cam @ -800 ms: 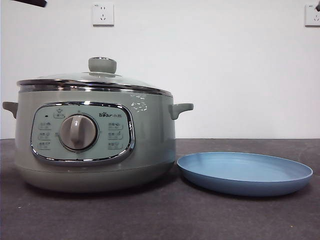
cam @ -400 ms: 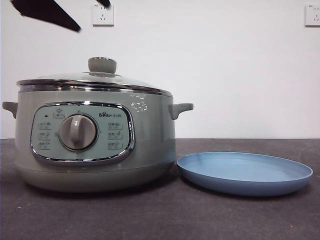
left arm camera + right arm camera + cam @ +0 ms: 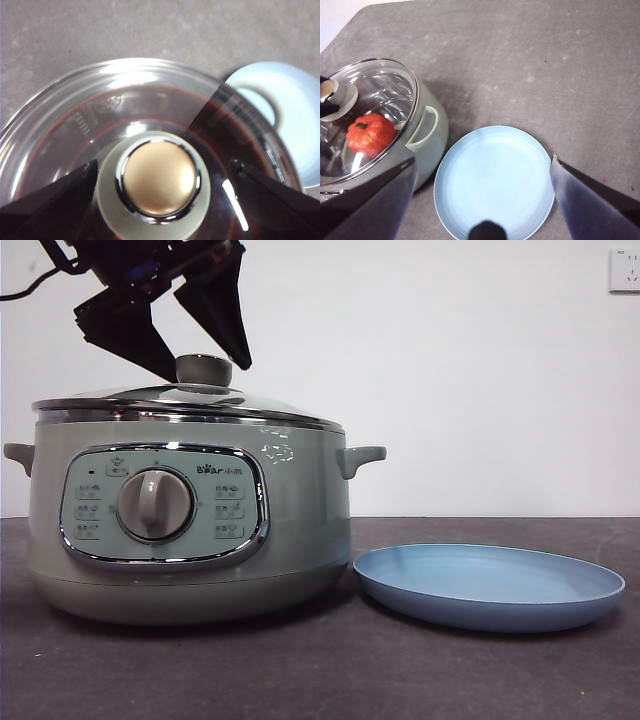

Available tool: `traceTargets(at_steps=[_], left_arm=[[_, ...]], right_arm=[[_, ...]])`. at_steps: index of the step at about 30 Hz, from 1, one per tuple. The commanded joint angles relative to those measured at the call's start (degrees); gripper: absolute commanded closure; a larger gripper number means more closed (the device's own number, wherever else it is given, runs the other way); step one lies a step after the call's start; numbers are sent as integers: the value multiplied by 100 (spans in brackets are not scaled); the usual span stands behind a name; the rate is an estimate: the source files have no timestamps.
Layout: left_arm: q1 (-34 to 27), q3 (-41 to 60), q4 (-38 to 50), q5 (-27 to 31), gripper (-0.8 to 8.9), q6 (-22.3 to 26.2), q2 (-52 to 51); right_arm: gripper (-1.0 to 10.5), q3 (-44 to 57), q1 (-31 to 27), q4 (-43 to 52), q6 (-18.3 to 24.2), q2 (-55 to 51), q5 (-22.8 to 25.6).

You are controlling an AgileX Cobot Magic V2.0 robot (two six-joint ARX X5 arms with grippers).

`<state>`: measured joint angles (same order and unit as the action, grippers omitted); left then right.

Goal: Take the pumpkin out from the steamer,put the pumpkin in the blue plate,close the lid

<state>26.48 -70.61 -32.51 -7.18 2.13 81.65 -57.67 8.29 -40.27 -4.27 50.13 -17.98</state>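
Observation:
The steamer (image 3: 190, 530) stands at the left with the glass lid (image 3: 190, 400) on it. In the right wrist view the pumpkin (image 3: 370, 134) shows through the lid (image 3: 380, 95), inside the steamer (image 3: 432, 135). My left gripper (image 3: 209, 372) is open, its jaws on either side of the lid's knob (image 3: 204, 368). The left wrist view shows the knob (image 3: 159, 180) between the open jaws of the left gripper (image 3: 163, 164). The blue plate (image 3: 490, 585) lies empty to the right of the steamer. My right gripper (image 3: 483, 159) is open, high above the plate (image 3: 495, 182), and is out of the front view.
The steamer's side handle (image 3: 362, 457) points toward the plate. Dark grey tabletop (image 3: 545, 75) stretches beyond the plate. A white wall with sockets (image 3: 626, 268) stands behind.
My left gripper has come down from the top left corner to the lid's knob. The steamer, lid and plate have not moved.

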Motion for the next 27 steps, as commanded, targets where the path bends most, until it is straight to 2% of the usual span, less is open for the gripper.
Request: traceTargets(at_steps=[1, 3, 11, 12, 27], left_arm=[[26, -4, 33, 9, 379, 140, -4], [24, -4, 9, 11, 395, 149, -4], [26, -4, -57, -50, 807, 527, -4], [26, -4, -50, -50, 828, 568, -4], [20, -138, 221, 9, 822, 568, -496]], right_arm=[[506, 2, 13, 9, -13, 2, 9], [506, 0, 13, -9, -13, 2, 9], [506, 0, 11, -15, -17, 2, 9], [506, 2, 11, -17, -17, 2, 9], [506, 0, 13, 87, -44, 4, -2]])
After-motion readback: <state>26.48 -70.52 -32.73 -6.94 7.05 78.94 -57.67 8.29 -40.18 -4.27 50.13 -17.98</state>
